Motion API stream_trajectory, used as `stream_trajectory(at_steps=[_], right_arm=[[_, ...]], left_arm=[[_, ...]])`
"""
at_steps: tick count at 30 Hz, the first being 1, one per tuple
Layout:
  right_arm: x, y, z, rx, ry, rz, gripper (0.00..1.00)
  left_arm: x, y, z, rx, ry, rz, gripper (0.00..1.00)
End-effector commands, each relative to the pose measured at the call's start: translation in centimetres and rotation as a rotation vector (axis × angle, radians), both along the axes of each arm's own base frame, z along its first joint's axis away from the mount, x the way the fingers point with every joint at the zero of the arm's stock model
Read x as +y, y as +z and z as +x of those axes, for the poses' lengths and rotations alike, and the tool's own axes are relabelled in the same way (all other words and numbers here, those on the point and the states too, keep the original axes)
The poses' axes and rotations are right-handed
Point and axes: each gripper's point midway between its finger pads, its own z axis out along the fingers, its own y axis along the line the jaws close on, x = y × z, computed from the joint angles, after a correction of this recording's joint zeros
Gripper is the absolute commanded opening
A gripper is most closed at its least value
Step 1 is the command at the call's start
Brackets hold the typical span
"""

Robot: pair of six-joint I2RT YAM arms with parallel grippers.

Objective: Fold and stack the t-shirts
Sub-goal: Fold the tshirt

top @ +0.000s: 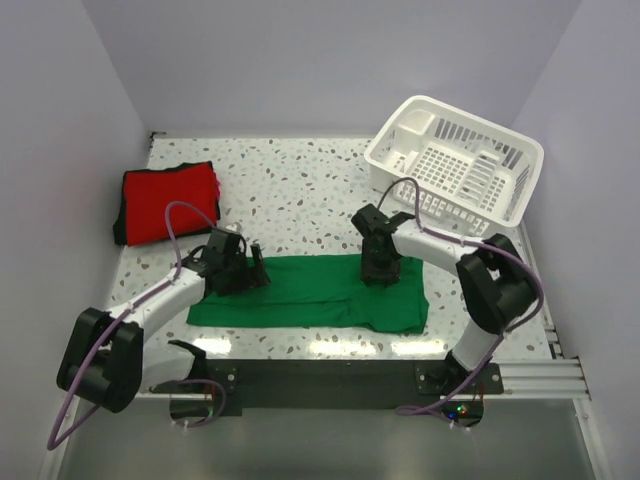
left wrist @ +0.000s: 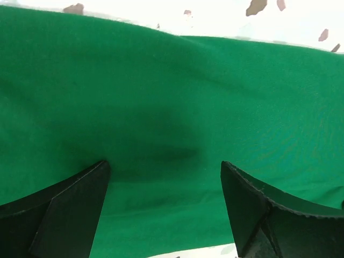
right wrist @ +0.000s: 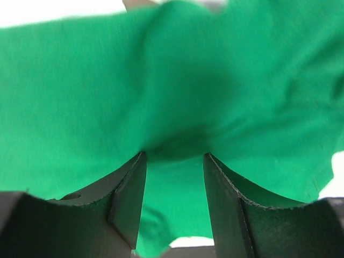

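The green t-shirt (top: 310, 295) lies flat on the surface (top: 300, 190) as a long band, on the side of the basket (top: 450, 170) nearest the arms' bases. The red t-shirt (top: 168, 203) sits already folded well apart from the basket, at the opposite side of the surface. The step in hand looks like the next fold of the green band, with the stacking onto the red one not yet begun. The left pincer (top: 240, 268) is released: it hangs low over the end of the band farthest from the basket, jaws spread wide with smooth cloth under them and nothing between. The right pincer (top: 380, 268) is down on the band, well in from the edge that faces the basket, its jaws half apart around a pucker of cloth whose wrinkles run in toward them. Whether that pucker is truly grasped or only straddled, I cannot tell. To do this fold well, both pincers should take the same long edge, the one facing the basket, and pinch every layer rather than only the top one. They should then lift only a little and travel together so the band stays straight. A one-sided pull would likely drag it askew.
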Motion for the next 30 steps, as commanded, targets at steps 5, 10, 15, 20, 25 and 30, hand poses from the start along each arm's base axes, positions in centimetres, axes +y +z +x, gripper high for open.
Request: stream_trajectory(at_steps=[5, 10, 15, 20, 25, 30], right_arm=[[2.3, -1.6, 4.5, -0.058, 0.021, -0.037, 0.51], [3.9, -3.5, 6.4, -0.024, 0.068, -0.049, 0.51], [6.9, -3.3, 9.8, -0.043, 0.118, -0.017, 0.51], [10.2, -4.0, 13.7, -0.057, 0.166, 0.013, 0.51], [12.7, -4.6, 17.0, -0.094, 0.182, 0.042, 0.52], [15.5, -2.3, 21.2, -0.201, 0.226, 0.088, 0.52]], left_arm=[[2.1, -0.6, -2.0, 0.063, 0.072, 0.078, 0.90], [1.5, 1.2, -1.6, 0.037, 0.101, 0.030, 0.91], [1.9, 2.6, -1.6, 0.035, 0.139, 0.036, 0.91], [2.5, 2.4, -2.0, 0.045, 0.195, 0.048, 0.91], [2.6, 2.8, -1.9, 0.034, 0.249, 0.027, 0.91], [2.6, 2.4, -2.1, 0.045, 0.276, 0.020, 0.91]])
